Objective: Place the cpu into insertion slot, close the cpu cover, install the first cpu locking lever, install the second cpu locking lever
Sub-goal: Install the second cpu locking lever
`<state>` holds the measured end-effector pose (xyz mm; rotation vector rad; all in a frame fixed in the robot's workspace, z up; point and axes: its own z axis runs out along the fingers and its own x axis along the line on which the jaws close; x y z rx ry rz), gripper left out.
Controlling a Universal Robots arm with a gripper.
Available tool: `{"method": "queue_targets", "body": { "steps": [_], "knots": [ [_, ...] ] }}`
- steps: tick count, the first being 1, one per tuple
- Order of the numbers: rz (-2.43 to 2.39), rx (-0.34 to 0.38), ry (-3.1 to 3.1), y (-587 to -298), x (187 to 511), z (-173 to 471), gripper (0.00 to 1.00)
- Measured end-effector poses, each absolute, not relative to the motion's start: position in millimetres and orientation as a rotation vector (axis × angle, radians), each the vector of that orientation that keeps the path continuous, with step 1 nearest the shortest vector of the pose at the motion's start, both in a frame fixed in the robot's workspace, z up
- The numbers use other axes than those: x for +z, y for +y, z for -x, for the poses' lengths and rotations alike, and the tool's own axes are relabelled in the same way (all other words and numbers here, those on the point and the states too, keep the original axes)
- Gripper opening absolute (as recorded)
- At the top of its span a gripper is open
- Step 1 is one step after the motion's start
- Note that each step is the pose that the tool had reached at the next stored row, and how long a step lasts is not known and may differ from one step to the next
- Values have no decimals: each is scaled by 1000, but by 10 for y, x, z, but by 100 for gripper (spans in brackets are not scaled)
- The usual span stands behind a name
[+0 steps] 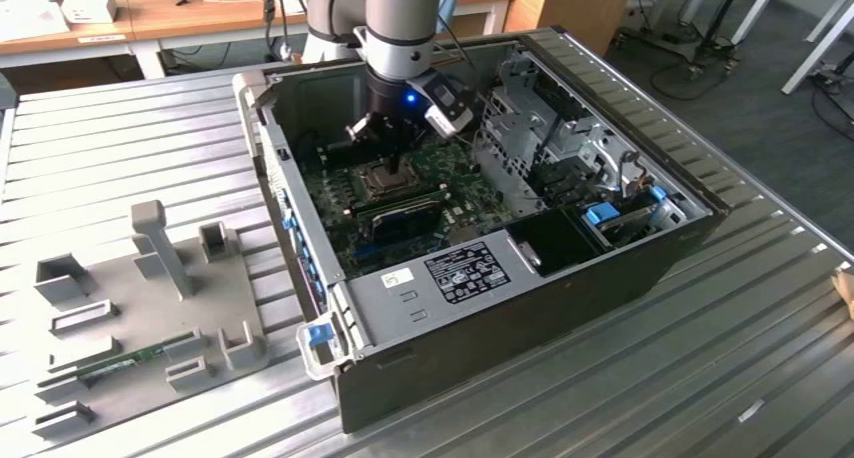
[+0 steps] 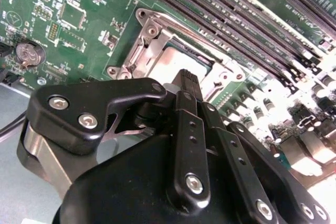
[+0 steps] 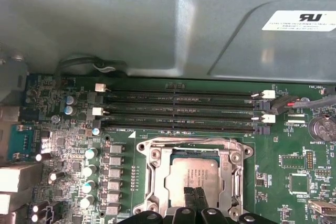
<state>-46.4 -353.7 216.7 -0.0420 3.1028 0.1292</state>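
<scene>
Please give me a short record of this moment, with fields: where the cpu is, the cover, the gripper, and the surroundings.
cpu: the cpu lies flat in the insertion slot on the green board
cover: the cpu cover is down, framing the chip
gripper: the gripper is directly over the near edge of the socket; fingertips together
holding: nothing seen between the fingers
surroundings: the memory slots run beside the socket; the board sits in the open computer case
</scene>
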Motion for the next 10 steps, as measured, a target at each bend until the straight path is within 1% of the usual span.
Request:
{"method": "queue_targets", "body": {
  "steps": [10],
  "knots": [
    [42,129,3103,-3520,2167,460,10]
  ]
}}
